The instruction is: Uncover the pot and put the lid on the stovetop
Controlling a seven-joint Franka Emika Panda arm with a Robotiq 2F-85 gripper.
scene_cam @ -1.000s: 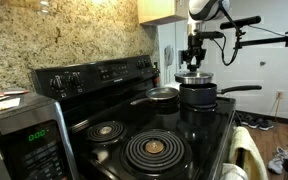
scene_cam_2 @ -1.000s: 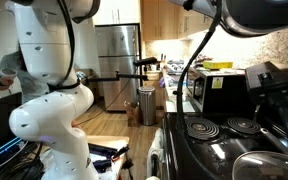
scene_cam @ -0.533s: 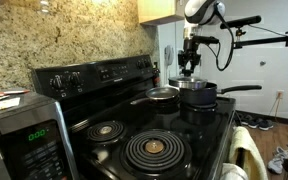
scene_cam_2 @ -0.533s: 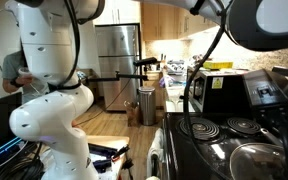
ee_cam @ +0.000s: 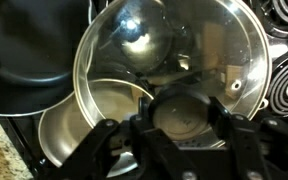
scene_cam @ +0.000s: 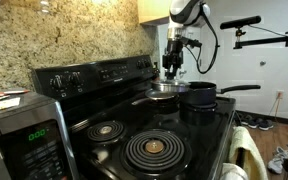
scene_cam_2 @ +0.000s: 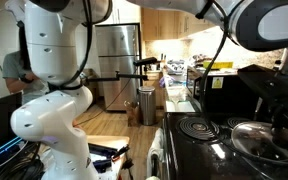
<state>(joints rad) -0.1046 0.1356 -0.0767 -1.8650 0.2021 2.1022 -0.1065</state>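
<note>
Now the robot's gripper (ee_cam: pixel 184 112) hung over the range, its fingers pinching the small central knob of the round, see-through glass lid (ee_cam: pixel 154 40) with a thin metal rim. A second ago that lid was held just above the dark, deep, straight-sided pot (scene_cam: pixel 199 96) with one long handle. Since then it had been carried sideways. In the wrist view the lid was held in the air above the shallow frying pan (ee_cam: pixel 74 135) with a silvery inside, which stood just beside the pot. The pot stood open at the far end of the glossy black stovetop (scene_cam: pixel 209 130) with spiral coil burners. Uncovering looked done, but the lid was not yet set down. A bare patch of stovetop, clear of the frying pan, seemed the next need.
</note>
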